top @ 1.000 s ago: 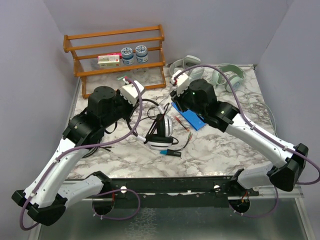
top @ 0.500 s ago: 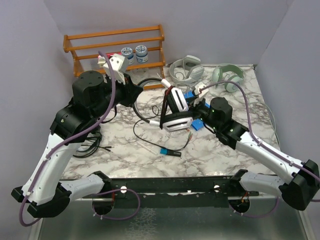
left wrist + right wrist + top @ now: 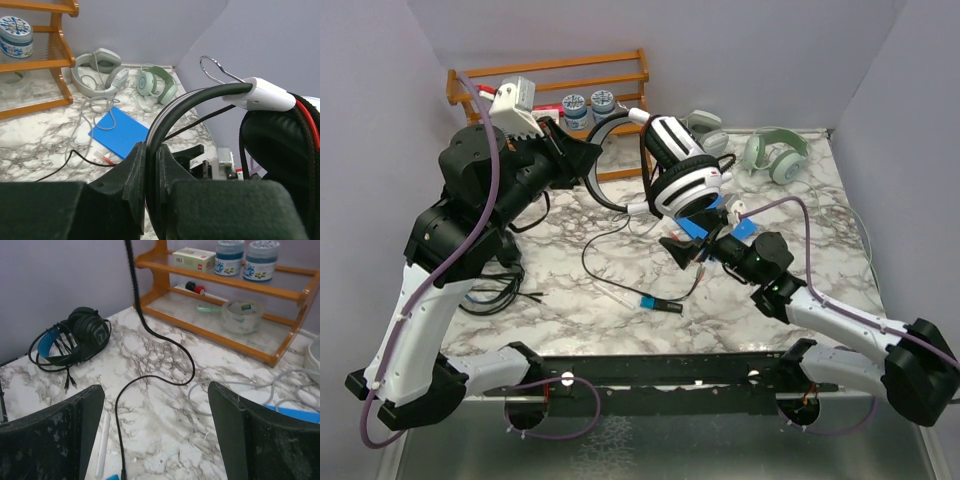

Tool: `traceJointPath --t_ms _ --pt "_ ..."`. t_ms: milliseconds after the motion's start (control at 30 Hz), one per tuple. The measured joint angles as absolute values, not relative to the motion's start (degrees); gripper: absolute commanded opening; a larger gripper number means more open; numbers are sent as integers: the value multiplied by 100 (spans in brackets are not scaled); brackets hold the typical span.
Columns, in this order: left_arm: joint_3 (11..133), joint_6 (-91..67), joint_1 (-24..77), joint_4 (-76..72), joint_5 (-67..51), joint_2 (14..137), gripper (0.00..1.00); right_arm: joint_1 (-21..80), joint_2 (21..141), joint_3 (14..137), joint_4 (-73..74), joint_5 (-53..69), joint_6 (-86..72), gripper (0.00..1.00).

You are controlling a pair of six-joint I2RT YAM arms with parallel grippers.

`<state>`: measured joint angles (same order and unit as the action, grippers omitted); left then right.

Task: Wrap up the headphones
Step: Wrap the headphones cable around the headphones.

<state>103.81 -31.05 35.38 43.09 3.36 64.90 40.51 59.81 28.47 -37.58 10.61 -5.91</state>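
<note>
1. The left pincer [image 3: 151,155] is pressed together on the black headband of the white-and-black headphones [image 3: 680,175] and holds them in the air just in front of the right end of the wooden rack [image 3: 210,336], clear of the bench [image 3: 830,240]
2. In the left wrist view the headband rises in an arc from between the fingers [image 3: 132,175] to a white yoke, with a dark ear cushion beside it
3. Their thin black cable [image 3: 118,435] hangs down in front of the rack and loops across the bench; farther out from the rack lies a small blue-and-black piece [image 3: 660,305], and I cannot tell whether the cable joins it
4. The right pincer [image 3: 678,248] is spread wide with nothing between its fingers; it is held well above the bench, farther from the rack than the lifted pair, and points towards the rack
5. A blue pad [image 3: 120,137] lies flat on the bench near the rack's right end
6. The grey-white headphones [image 3: 116,79] lie on the bench just beyond the rack's right end, and the pale green headphones [image 3: 150,84] lie beside them, farther from the rack
7. The black headphones [image 3: 87,332] lie on the bench out in front of the rack's left end, with their cable in loose loops around them
8. The rack holds two blue-lidded jars [image 3: 229,255] and a small box [image 3: 194,259] on one shelf, and a tape roll [image 3: 242,316] on the shelf below
</note>
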Motion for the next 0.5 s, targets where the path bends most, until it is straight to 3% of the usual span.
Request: traceJointPath --t_ms 400,500 --pt "10639 -3732 3538 4316 -119 6917 0 4051 8073 3680 -5489 1525 -336 91" --pt "10766 -3854 3538 4298 -309 7011 0 4051 8484 3789 -5898 1424 -257 84"
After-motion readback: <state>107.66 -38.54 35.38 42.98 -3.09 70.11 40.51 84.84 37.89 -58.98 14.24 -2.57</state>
